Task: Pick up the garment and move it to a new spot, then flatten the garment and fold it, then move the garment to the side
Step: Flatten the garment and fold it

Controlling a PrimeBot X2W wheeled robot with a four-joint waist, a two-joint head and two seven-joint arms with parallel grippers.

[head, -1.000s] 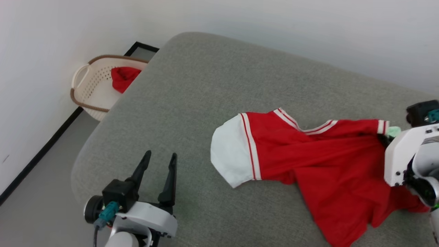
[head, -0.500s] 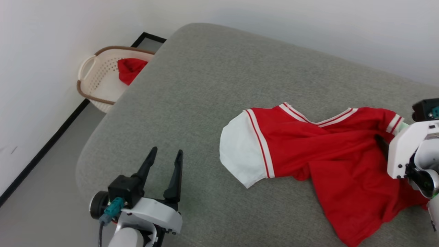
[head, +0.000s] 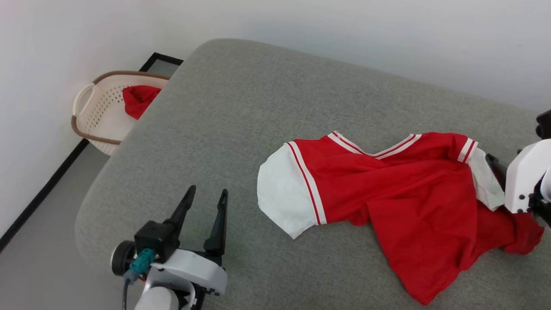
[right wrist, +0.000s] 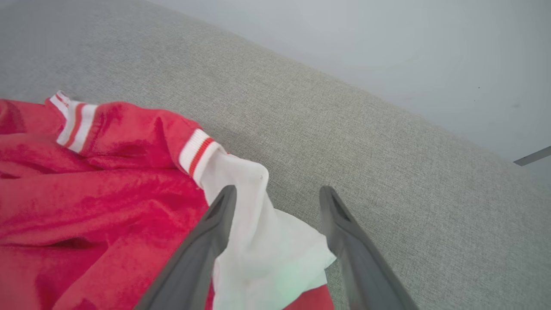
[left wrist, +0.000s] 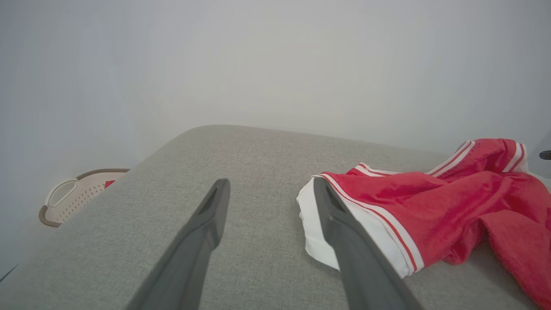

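Head view: nearest, at the lower left, the left gripper (head: pixel 207 189) hangs over bare grey upholstery, its two dark fingers spread wide with nothing between them. Just beyond and to the right lies the garment (head: pixel 400 198) — a red jersey T-shirt with white short sleeves and red-and-white striped trim. It is crumpled on the grey cushioned surface (head: pixel 241 107), one white sleeve spread flat toward the left gripper, the striped collar turned to the far side, the red body bunched and trailing toward the near right.

At the shirt's right end the right gripper (right wrist: pixel 279 189) has its fingers wide apart; in the right wrist view the other white sleeve lies loose under and between them, not pinched.

Farther off, past the cushion's left edge, a cream perforated laundry basket (head: pixel 97 120) with a brown rim sits on the floor (head: pixel 43 241) against the white wall (head: pixel 26 86) — a plain red cloth (head: pixel 137 99) inside it.
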